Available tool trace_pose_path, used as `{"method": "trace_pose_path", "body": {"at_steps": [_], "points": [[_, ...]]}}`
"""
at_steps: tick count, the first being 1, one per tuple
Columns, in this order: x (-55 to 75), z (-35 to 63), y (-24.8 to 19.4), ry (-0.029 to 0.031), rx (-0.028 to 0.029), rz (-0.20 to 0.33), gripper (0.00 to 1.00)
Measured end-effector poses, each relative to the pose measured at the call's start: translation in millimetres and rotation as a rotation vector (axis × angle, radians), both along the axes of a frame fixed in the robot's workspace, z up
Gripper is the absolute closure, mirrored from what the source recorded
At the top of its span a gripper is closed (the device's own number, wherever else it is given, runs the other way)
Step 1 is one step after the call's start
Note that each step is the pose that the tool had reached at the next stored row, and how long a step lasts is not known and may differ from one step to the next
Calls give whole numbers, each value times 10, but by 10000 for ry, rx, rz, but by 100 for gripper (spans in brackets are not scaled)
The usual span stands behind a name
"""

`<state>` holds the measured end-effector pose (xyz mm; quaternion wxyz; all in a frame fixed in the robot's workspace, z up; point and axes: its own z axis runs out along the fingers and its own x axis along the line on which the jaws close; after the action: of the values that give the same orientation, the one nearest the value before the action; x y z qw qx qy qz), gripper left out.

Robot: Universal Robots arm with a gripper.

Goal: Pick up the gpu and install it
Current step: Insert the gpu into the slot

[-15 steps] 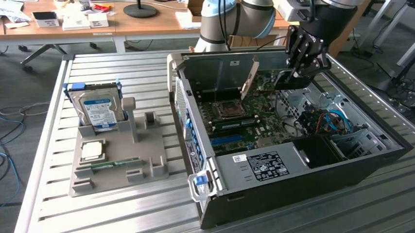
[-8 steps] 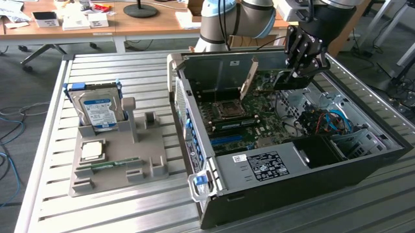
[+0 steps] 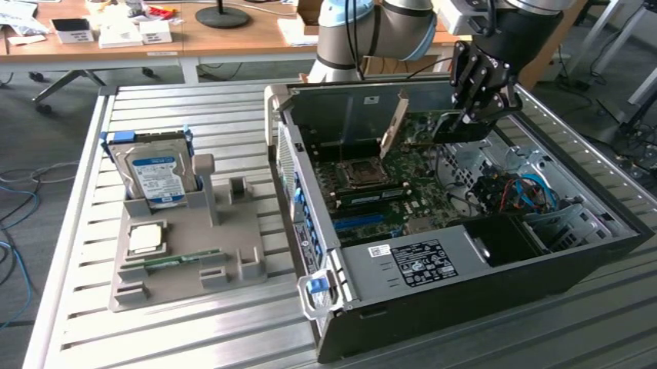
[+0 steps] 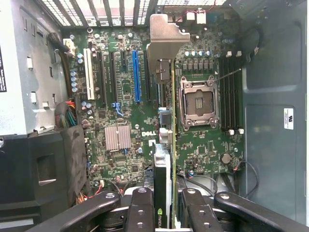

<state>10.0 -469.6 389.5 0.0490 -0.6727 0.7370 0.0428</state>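
Altogether, one gpu (image 4: 163,186) is in play, with one open computer case (image 3: 493,265), one grey holder (image 3: 185,290) and one robot arm (image 3: 359,31), all on a slatted metal desk (image 3: 205,338). The holder, at the exterior view's left, carries one hard drive (image 3: 159,177) with a blue-and-white label standing upright, one square silver chip (image 3: 146,237) lying flat, and one narrow green memory stick (image 3: 180,259) just beside the chip.

Inside the case, the wrist view shows one motherboard (image 4: 212,150) with one blue slot (image 4: 136,77), one white slot (image 4: 88,72), one empty processor socket (image 4: 197,104) and one small silver heatsink (image 4: 118,137).

The tool (image 4: 166,198) is clenched on the gpu, partly closed, with one black finger (image 4: 140,208) against the card's dark face and the other against its opposite side. The card is seen edge-on, standing upright over the motherboard between the blue slot and the processor socket. Its silver bracket (image 4: 166,36) points toward the vented rear wall of the case. Whether its lower edge sits in a slot cannot be told.

From the exterior view, the arm stands at the far side of the desk and bends over the case. Its wrist points down, so the tool (image 3: 475,115) hangs inside the open case with the gpu (image 3: 457,129) beneath it.
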Motion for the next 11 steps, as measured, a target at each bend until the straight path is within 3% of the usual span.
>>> {"method": "trace_pose_path", "body": {"at_steps": [11], "points": [[0, -10, 0, 0, 1, 0, 73]]}}
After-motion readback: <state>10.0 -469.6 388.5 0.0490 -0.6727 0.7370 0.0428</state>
